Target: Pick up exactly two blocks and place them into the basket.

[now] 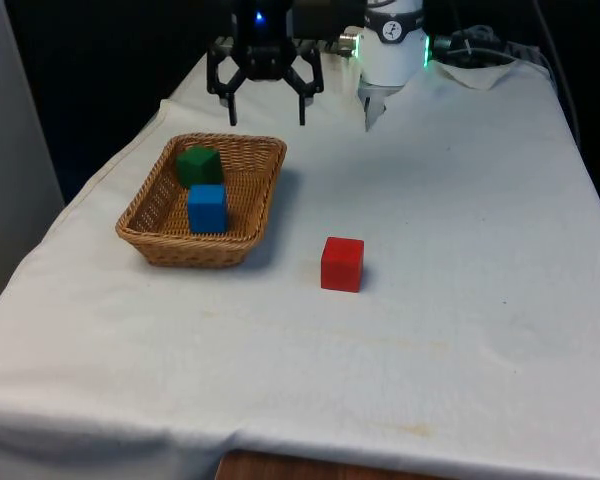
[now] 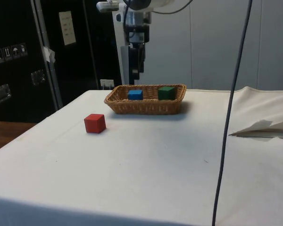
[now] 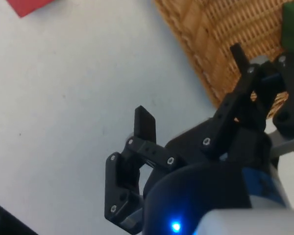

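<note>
Two blocks, green block point(image 1: 198, 165) and blue block point(image 1: 207, 208), lie in the basket point(image 1: 242, 249); the hand point(image 1: 265, 112), spread wide and empty, hovers above its right edge. Seemingly the red block remains to be put in.

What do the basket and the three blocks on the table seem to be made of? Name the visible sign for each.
Basket: woven wicker or rattan, judging by its tan strands and braided rim.
Red block, blue block and green block: probably painted wood, possibly plastic or foam; flat, matt, single-colour faces with crisp edges. The look alone does not settle it.
</note>
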Available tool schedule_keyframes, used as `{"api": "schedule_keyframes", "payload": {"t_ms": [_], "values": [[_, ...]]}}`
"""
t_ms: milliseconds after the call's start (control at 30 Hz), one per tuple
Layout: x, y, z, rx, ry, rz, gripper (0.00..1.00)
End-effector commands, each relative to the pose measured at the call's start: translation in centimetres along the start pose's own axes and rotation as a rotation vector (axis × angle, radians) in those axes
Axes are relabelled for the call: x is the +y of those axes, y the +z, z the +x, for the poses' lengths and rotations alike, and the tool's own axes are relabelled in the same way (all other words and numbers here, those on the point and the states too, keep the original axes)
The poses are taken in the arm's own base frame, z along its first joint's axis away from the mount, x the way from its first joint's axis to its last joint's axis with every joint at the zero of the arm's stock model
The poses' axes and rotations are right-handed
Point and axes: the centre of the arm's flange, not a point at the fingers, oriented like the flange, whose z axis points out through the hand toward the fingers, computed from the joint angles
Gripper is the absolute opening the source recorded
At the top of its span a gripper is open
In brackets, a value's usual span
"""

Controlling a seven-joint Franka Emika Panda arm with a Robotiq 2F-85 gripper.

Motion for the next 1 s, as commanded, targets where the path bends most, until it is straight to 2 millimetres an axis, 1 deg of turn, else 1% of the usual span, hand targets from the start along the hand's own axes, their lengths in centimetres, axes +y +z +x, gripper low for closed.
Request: {"api": "schedule_keyframes", "payload": {"t_ms": [0,133,167,300,400,433,533,700,767,800,867,967], "values": [[-0.5,0.0,0.0,-0.002,0.002,-0.01,1.0],[-2.1,-0.1,0.2,-0.001,-0.003,-0.002,1.0],[-1.9,-0.1,0.3,0.001,-0.004,0.012,1.0],[-3.8,-0.3,0.5,0.0,-0.009,0.006,1.0],[-4.8,-0.4,0.6,0.0,-0.011,0.01,1.0],[-4.6,-0.4,0.7,0.001,-0.014,0.022,1.0],[-6.2,-0.5,0.9,0.0,-0.016,0.017,1.0],[-7.9,-0.7,1.2,0.003,-0.021,0.025,1.0],[-8.1,-0.7,1.2,0.002,-0.022,0.027,1.0],[-8.9,-0.7,1.4,0.003,-0.024,0.03,1.0],[-9.4,-0.7,1.6,0.003,-0.024,0.031,1.0],[-9.3,-0.6,1.5,0.001,-0.025,0.034,1.0]]}}
